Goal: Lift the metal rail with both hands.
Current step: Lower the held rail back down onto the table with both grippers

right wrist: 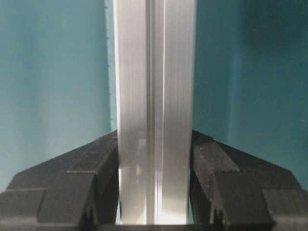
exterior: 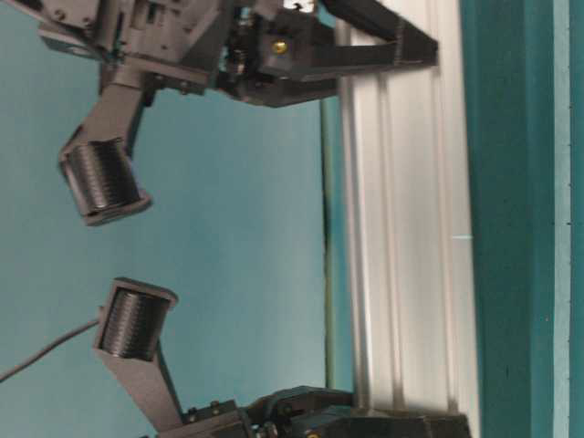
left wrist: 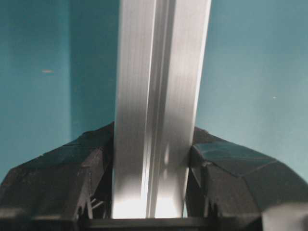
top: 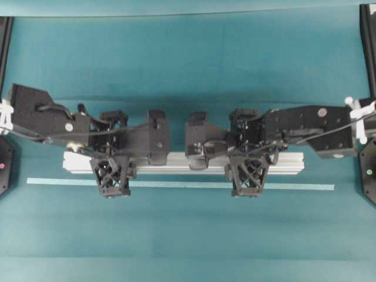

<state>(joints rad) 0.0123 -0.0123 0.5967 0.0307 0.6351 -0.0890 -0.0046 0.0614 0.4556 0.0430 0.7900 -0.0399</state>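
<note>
The metal rail (top: 176, 164) is a long grooved silver bar lying left to right across the middle of the teal table. My left gripper (top: 111, 163) is shut on it near its left end, with one black lattice finger (top: 111, 178) showing on the near side. My right gripper (top: 249, 163) is shut on it near its right end. In the left wrist view the rail (left wrist: 159, 96) fills the gap of the left gripper (left wrist: 151, 159), both fingers pressed to its sides. The right wrist view shows the same for the rail (right wrist: 156, 72) and the right gripper (right wrist: 155, 154). Whether the rail is off the table I cannot tell.
A thin pale tape strip (top: 176, 184) lies on the table just in front of the rail, parallel to it. Black arm bases sit at the left edge (top: 3, 167) and the right edge (top: 369, 171). In the table-level view the rail (exterior: 411, 228) runs vertically.
</note>
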